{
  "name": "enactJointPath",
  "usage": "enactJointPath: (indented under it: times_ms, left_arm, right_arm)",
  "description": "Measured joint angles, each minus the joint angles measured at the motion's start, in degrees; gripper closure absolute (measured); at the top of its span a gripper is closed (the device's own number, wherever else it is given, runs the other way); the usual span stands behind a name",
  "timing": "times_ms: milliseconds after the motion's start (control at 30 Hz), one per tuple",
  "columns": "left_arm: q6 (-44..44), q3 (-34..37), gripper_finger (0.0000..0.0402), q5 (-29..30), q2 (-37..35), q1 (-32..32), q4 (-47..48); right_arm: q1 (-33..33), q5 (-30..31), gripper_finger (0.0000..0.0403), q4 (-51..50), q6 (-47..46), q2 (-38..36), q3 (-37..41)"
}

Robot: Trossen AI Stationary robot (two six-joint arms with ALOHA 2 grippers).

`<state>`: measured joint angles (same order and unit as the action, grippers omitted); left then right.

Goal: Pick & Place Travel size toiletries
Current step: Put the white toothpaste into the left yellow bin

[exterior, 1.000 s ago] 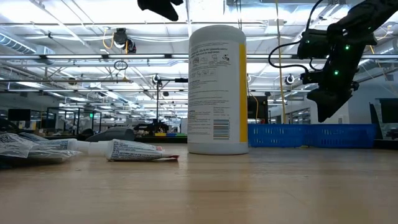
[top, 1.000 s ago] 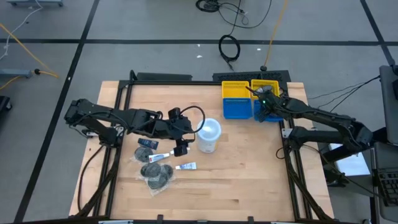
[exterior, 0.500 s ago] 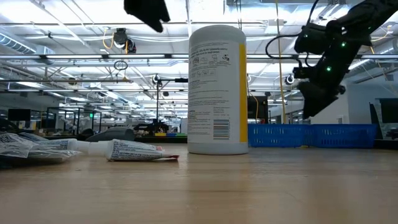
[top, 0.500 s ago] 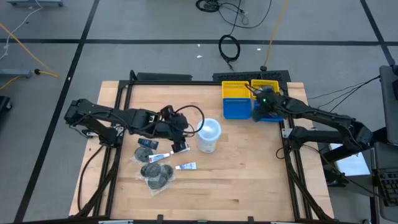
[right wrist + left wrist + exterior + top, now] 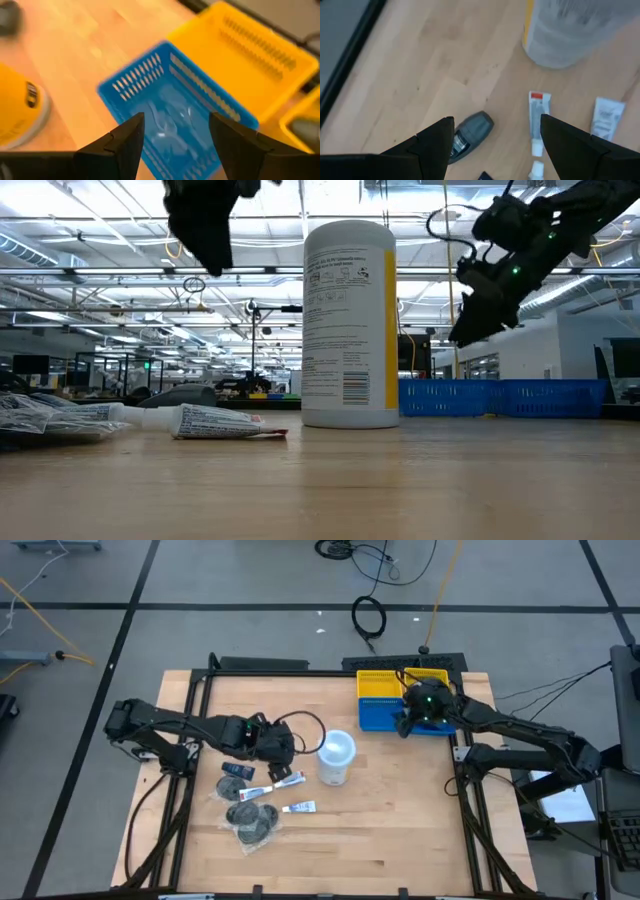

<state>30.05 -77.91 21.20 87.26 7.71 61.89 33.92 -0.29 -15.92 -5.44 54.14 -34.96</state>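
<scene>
The toiletries lie on the table's left half. A dark grey mini bottle (image 5: 472, 132) (image 5: 235, 770), white tubes (image 5: 537, 120) (image 5: 262, 790) (image 5: 300, 807) and clear-wrapped dark discs (image 5: 250, 822) all rest flat on the wood. My left gripper (image 5: 495, 135) (image 5: 275, 745) hovers open above the bottle and tubes, touching nothing. My right gripper (image 5: 175, 135) (image 5: 405, 720) hangs open and empty over the left blue bin (image 5: 150, 90). Something clear-wrapped (image 5: 165, 120) lies in that bin.
The tall white tub (image 5: 337, 755) (image 5: 348, 325) stands upright just right of the toiletries, close to my left gripper. Yellow bins (image 5: 380, 685) (image 5: 430, 678) and blue bins (image 5: 378, 718) sit at the far right edge. Bare wood lies toward the near and right sides.
My left gripper has moved toward the table's left edge and down, away from the tub and over the grey bottle. My right gripper has moved left from the right-hand blue bin to above the left blue bin, rising a little.
</scene>
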Motion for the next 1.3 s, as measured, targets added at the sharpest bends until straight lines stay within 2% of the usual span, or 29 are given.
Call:
enactJointPath:
  times_ms: [333,600,1033,1300]
  left_arm:
    - [1.9,13.4,0.0117,-0.8,0.0,0.3,-9.6]
    - [2.0,22.0,0.0117,-5.1,0.0,0.3,-20.7]
    - [-1.0,27.8,0.0117,-9.5,1.7,2.4,-27.8]
    - [-1.5,28.0,0.0117,-11.2,5.7,4.4,-31.7]
  right_arm:
    - [-8.3,0.0,0.0192,9.6,0.2,-5.1,0.0]
    - [-15.0,0.0,0.0192,14.7,0.3,-5.7,0.0]
    - [-19.4,0.2,0.0193,18.2,0.3,-5.7,0.0]
    - [-20.4,0.2,0.0193,19.0,0.3,-5.7,0.0]
